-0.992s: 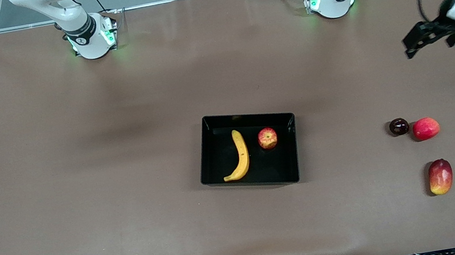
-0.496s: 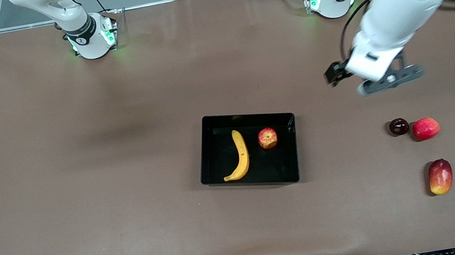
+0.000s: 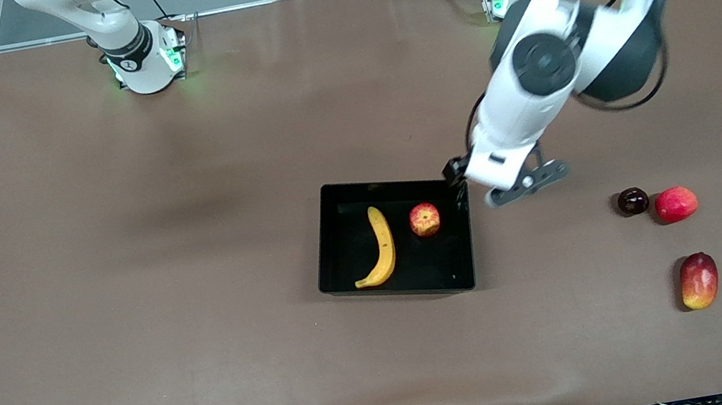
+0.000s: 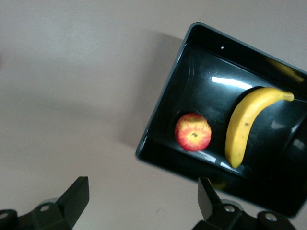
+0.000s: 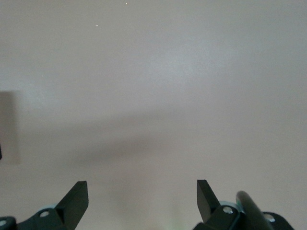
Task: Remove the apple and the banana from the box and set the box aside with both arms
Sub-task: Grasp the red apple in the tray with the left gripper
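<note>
Writing is nowhere legible to us; only a small round mark shows on each arm's base ring. We see the left arm bent down from its base, its wrist tilted over the tabletop (image 3: 131,304) beside the black box (image 3: 327,237). Its left tool (image 4: 144,203) hangs with fingers spread wide and nothing between them, over the tabletop just off the box wall toward the left arm's end. The right tool (image 5: 142,201) is likewise released, over bare tabletop, its arm waiting. Inside the box the banana (image 3: 380,246) lies with its long axis running from the bases toward the front camera, curved tip nearest that camera. The apple (image 3: 424,219) sits beside it, dimple up, toward the left arm's end. We also see a mango (image 3: 699,280), a pink-red fruit (image 3: 676,204) and a dark fruit (image 3: 632,201) near that end.
</note>
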{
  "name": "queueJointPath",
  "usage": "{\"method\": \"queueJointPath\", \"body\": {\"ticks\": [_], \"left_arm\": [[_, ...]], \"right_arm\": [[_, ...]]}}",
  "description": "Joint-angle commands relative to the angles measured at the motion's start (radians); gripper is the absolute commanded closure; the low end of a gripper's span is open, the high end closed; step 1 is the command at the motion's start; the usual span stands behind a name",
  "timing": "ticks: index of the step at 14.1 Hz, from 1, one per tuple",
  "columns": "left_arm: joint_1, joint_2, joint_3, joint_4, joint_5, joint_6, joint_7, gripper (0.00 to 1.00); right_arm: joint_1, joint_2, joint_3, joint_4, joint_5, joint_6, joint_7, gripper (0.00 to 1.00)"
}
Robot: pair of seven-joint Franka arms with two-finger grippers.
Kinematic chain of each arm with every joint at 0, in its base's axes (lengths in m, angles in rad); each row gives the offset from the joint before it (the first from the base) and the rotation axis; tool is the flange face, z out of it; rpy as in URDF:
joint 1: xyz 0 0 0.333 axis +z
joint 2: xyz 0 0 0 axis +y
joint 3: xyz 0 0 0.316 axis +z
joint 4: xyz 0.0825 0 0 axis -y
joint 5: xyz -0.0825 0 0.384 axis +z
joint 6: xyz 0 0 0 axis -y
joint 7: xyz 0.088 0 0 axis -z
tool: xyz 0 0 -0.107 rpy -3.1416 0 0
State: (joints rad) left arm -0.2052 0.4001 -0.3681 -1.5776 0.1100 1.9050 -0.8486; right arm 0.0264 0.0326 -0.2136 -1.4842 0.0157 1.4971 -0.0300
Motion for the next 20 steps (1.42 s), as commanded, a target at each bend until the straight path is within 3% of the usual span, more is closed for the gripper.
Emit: {"method": "queueJointPath", "body": {"ticks": [1, 6, 16, 19, 20], "left_arm": [[-0.057, 0.149, 0.003, 0.108, 0.082, 0.040, -0.050, 0.00], [-0.105, 0.281, 0.012, 0.122, 0.121, 0.175, -0.052, 0.00], [-0.117, 0.387, 0.011, 0.077, 0.158, 0.279, -0.067, 0.00], [-0.118, 0.390, 0.011, 0.054, 0.162, 0.279, -0.083, 0.34], [-0.118, 0.387, 0.011, 0.051, 0.162, 0.279, -0.081, 0.51]], "right_arm": [[-0.023, 0.001, 0.014, 0.005, 0.021, 0.003, -0.010, 0.00], [-0.023, 0.001, 0.014, 0.005, 0.020, 0.002, -0.010, 0.00], [-0.025, 0.001, 0.014, 0.005, 0.020, 0.002, -0.010, 0.00], [-0.025, 0.001, 0.014, 0.005, 0.020, 0.002, -0.010, 0.00], [-0.025, 0.001, 0.014, 0.005, 0.020, 0.002, -0.010, 0.00]]}}
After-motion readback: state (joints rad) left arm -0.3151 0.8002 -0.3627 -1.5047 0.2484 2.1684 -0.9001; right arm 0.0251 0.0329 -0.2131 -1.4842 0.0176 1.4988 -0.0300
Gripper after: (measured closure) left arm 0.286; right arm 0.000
